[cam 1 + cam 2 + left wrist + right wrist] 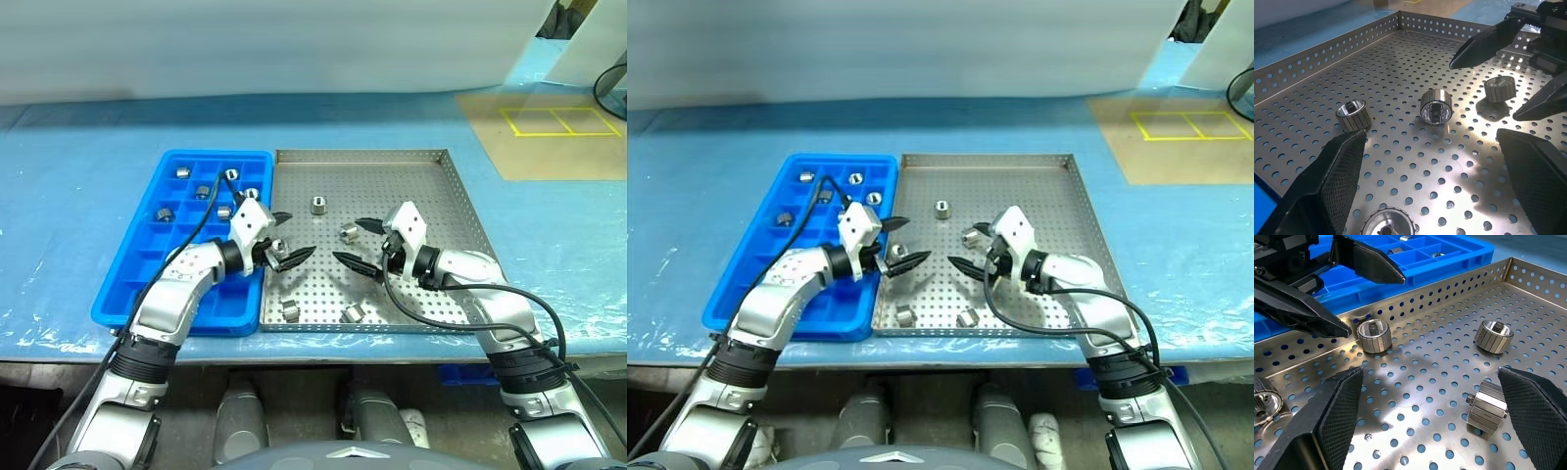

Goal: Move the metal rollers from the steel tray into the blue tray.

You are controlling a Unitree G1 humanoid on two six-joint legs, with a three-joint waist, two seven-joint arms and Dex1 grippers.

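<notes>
Near rollers: two metal rollers (290,310) sit closest to the camera, by the near rim of the steel tray (446,211), the other one (354,313) a bit to its right.
Left gripper (286,237): jaws spread wide, nothing between them, hovering over the tray's left edge and aimed right. A roller (278,245) looks to lie just under and between the fingers, but I can't tell if anything's touching.
Right gripper (357,242): also spread wide and empty, aimed left, so the two sets of tips face each other over the middle of the tray.
Around the jaws: one roller (347,232) just beside the right gripper's far finger, another (318,205) standing alone further back, well apart from both.
Blue tray (141,277): touching the steel tray's left side, with several rollers already in its far compartments; the near ones look bare.
Progress: roughly half moved, I'd guess, with five still on the perforated floor.
What could go wrong: the grippers are near each other, so both reaching for the middle could knock fingers. These rollers are small and round, so an off-centre pinch could squirt one away, or it could roll off. On the drop, a tilted release could land it on a divider and bounce it into the wrong cell.
</notes>
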